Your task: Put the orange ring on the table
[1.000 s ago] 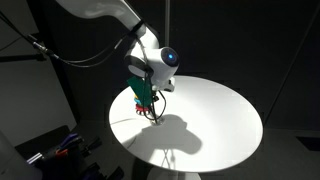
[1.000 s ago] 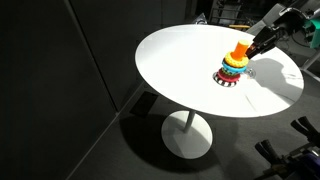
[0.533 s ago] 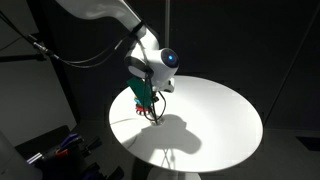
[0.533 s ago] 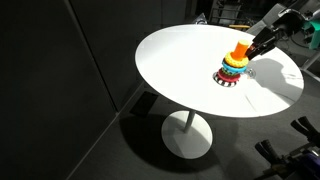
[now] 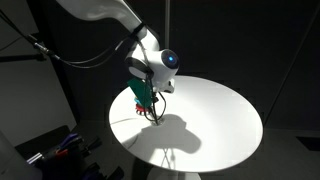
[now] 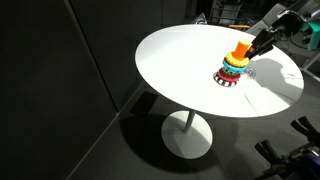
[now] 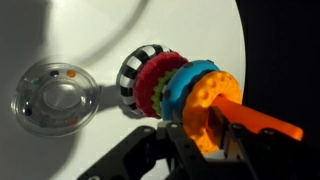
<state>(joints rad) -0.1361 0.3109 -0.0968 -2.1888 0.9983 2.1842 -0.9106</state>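
A ring stacking toy (image 6: pixel 233 68) stands on the round white table (image 6: pixel 180 60). The orange ring (image 7: pixel 205 110) sits at the top of the stack on the orange post (image 7: pixel 268 122), above a blue ring (image 7: pixel 185 85), a green ring and a red ring (image 7: pixel 155 78). My gripper (image 7: pixel 207 138) is closing its fingers on the orange ring's rim, one finger at each face. In an exterior view the gripper (image 6: pixel 252 48) reaches the orange ring (image 6: pixel 238 50) from the far side. In an exterior view the gripper (image 5: pixel 150 103) covers most of the toy near the table's edge (image 5: pixel 125 125).
A clear toy ring (image 7: pixel 55 95) lies on the table beside the toy's striped base (image 7: pixel 135 72). The table's rim runs close behind the toy (image 7: pixel 240 50). The table stands on a pedestal foot (image 6: pixel 188 135). Cables and gear sit low beside the table (image 5: pixel 60 148).
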